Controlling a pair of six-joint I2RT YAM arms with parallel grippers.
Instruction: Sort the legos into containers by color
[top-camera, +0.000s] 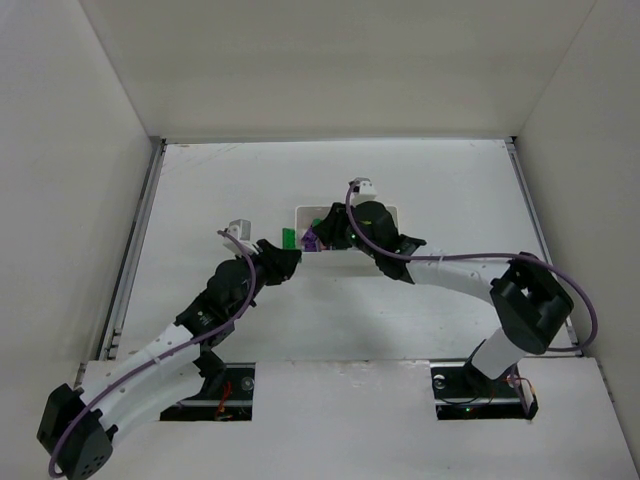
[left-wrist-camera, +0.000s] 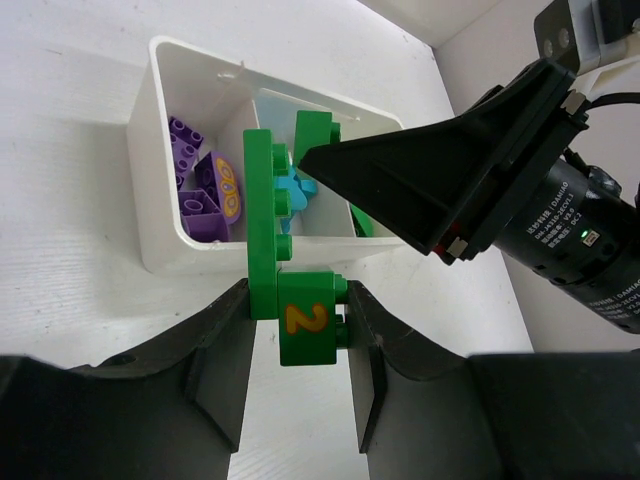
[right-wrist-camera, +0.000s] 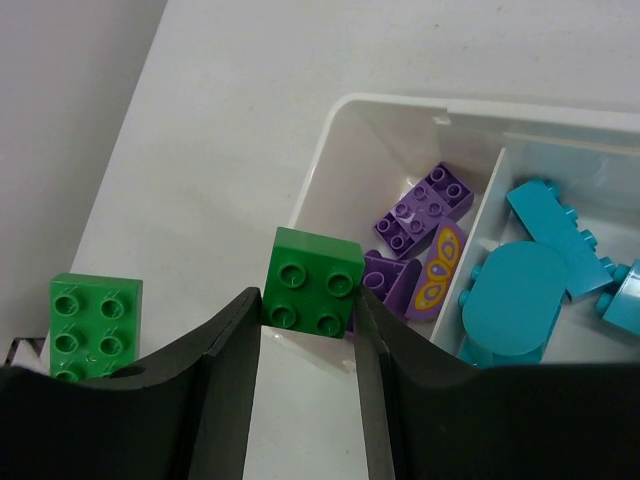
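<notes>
We have purple legos (right-wrist-camera: 425, 215) and cyan legos (right-wrist-camera: 515, 300) in the tray (right-wrist-camera: 400, 102); left hand (left-wrist-camera: 300, 340) clamps a green stack (left-wrist-camera: 265, 220), right hand (right-wrist-camera: 305, 320) a green brick (right-wrist-camera: 315, 275), neither placed.

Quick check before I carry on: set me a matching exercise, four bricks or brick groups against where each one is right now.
Things:
1. purple bricks
2. cyan bricks
3. green brick marked 2
4. green four-stud brick

Places:
A. held in the right gripper
B. end compartment of the tray
C. held in the left gripper
D. middle compartment of the tray

Pairs: 1-B, 2-D, 3-C, 4-A
</notes>
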